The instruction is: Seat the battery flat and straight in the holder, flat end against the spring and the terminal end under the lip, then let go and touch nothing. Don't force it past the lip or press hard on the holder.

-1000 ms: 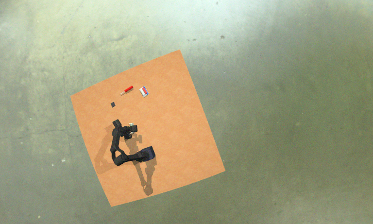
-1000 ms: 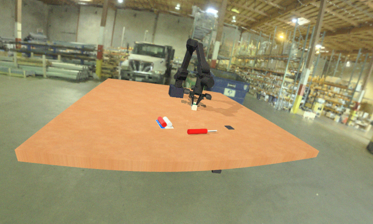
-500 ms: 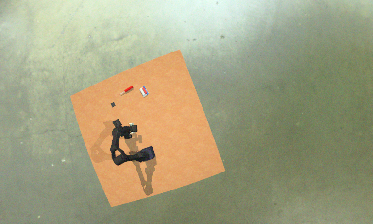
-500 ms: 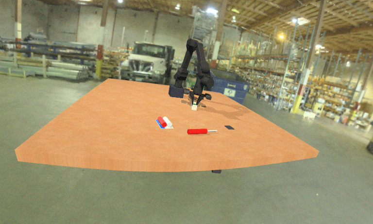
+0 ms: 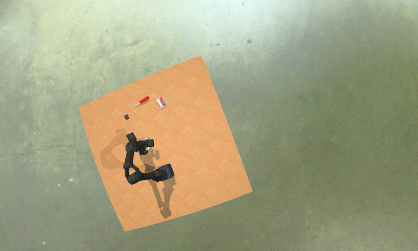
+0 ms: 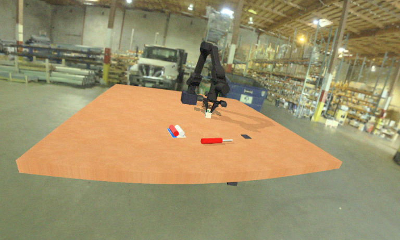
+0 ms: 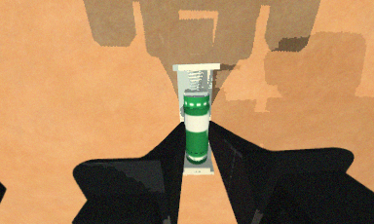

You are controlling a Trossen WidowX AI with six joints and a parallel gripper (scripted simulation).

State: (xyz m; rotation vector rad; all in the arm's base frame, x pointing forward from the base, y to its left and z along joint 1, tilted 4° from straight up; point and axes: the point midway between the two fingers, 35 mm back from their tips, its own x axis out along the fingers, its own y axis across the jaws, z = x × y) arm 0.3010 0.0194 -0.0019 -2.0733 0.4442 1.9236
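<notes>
In the wrist view my gripper (image 7: 196, 125) is shut on a green battery with a white band (image 7: 196, 126). The battery lies lengthwise in line with the pale holder (image 7: 197, 170) under it. Its far end points at the coil spring (image 7: 195, 80) at the holder's far wall, with a small gap between them. The holder's near end shows just past the battery's near end. In the exterior view the gripper (image 6: 208, 110) points down over the holder (image 6: 208, 115) on the orange table (image 6: 117, 122). In the top view the gripper (image 5: 147, 144) sits near the table's middle left.
A red-handled screwdriver (image 5: 142, 100) (image 6: 212, 140), a small pack with a red and a white cylinder (image 5: 161, 102) (image 6: 176, 130) and a small dark square (image 5: 126, 116) (image 6: 245, 136) lie on the table away from the holder. The arm's blue base (image 5: 166, 170) (image 6: 188, 97) stands behind it.
</notes>
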